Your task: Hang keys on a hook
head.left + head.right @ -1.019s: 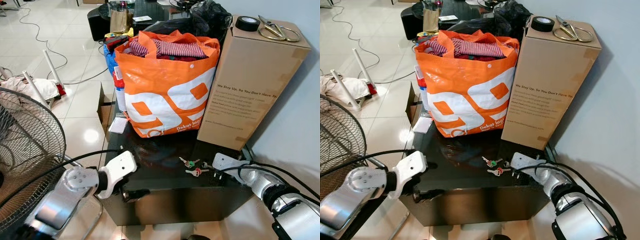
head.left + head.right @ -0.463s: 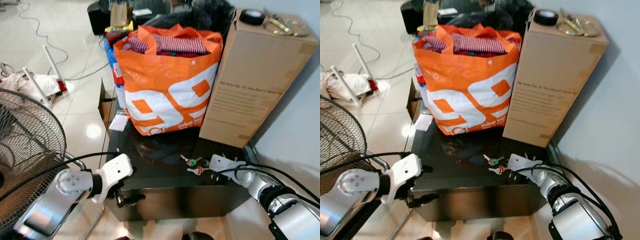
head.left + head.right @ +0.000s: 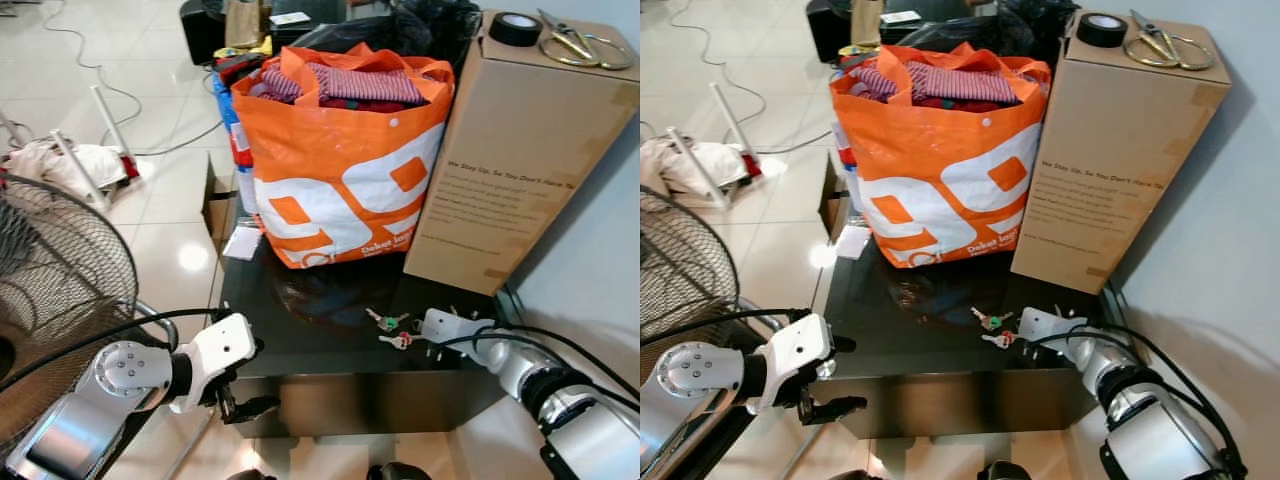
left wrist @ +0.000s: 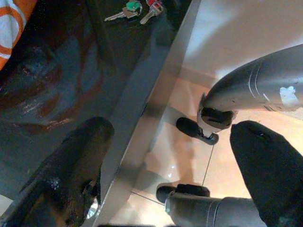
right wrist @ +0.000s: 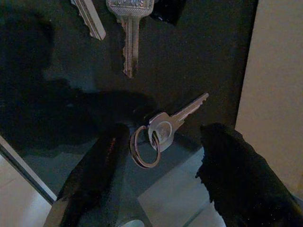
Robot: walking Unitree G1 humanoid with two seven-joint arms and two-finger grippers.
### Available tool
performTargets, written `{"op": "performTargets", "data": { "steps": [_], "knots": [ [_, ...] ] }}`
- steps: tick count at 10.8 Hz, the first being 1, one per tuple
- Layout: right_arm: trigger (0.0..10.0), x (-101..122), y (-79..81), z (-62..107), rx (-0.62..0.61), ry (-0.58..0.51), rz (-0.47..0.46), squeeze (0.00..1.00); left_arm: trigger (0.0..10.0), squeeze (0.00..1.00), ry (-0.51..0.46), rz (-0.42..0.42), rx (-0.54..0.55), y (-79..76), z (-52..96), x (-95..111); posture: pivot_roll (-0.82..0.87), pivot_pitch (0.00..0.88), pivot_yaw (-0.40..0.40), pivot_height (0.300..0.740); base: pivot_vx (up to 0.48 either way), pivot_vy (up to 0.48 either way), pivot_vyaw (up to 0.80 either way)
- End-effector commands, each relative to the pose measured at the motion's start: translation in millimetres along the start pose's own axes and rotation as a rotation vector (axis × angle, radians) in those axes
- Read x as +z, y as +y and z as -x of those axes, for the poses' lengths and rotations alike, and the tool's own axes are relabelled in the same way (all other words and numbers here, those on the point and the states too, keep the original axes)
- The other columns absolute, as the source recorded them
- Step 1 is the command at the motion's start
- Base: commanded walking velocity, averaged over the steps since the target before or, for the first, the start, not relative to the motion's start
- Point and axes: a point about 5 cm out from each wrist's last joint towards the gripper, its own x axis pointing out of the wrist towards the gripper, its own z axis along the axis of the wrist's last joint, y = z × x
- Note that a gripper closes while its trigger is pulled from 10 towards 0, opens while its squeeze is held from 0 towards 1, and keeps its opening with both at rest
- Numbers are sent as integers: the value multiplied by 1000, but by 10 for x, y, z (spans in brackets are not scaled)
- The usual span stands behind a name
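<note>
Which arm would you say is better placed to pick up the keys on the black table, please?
The right. Its hand is at the table's right front corner, open, right beside the keys, with a ringed key between its fingers in the wrist view. The left hand hangs off the table's front left edge, farther away.

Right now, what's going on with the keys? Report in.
Right tool open, low over a silver key on a ring. Remaining keys on black table. Left tool open, off table's front edge.
</note>
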Motion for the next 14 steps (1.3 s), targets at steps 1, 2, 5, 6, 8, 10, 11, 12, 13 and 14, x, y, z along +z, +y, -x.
{"op": "performTargets", "data": {
  "steps": [1,2,5,6,8,10,11,12,13,14],
  "knots": [
    [4588,-167,111,4,66,78,10,0,10000,882,-5,-4,-13,10,-19,11,-35,94,47,740,0,0,0],
    [2706,-180,117,5,78,90,15,0,10000,882,-6,-5,-14,19,-22,14,-35,95,49,740,0,0,0],
    [0,-280,161,19,124,137,6,0,10000,875,-4,-7,-19,21,-28,36,-33,93,49,740,0,0,0],
    [0,-295,169,21,128,147,3,0,10000,882,-4,-8,-20,16,-30,43,-35,91,49,740,0,0,0],
    [0,-354,173,31,128,181,-11,0,10000,878,-6,-14,-24,20,-38,55,-43,84,60,740,0,0,0],
    [0,-391,181,37,122,194,-17,0,10000,878,-5,-22,-25,44,-52,58,-49,77,67,740,0,0,0],
    [0,-397,183,38,118,195,-29,0,10000,878,-4,-25,-25,56,-69,56,-52,69,70,740,0,0,0],
    [0,-395,179,37,110,192,-42,0,10000,878,-3,-27,-24,64,-88,53,-55,61,71,740,0,0,0],
    [0,-381,173,34,100,183,-56,0,10000,878,-6,-29,-22,78,-113,57,-62,49,72,740,0,0,0],
    [0,-370,165,32,89,172,-70,0,10000,878,-12,-32,-20,97,-138,63,-70,36,74,740,0,0,0]
  ]
}}
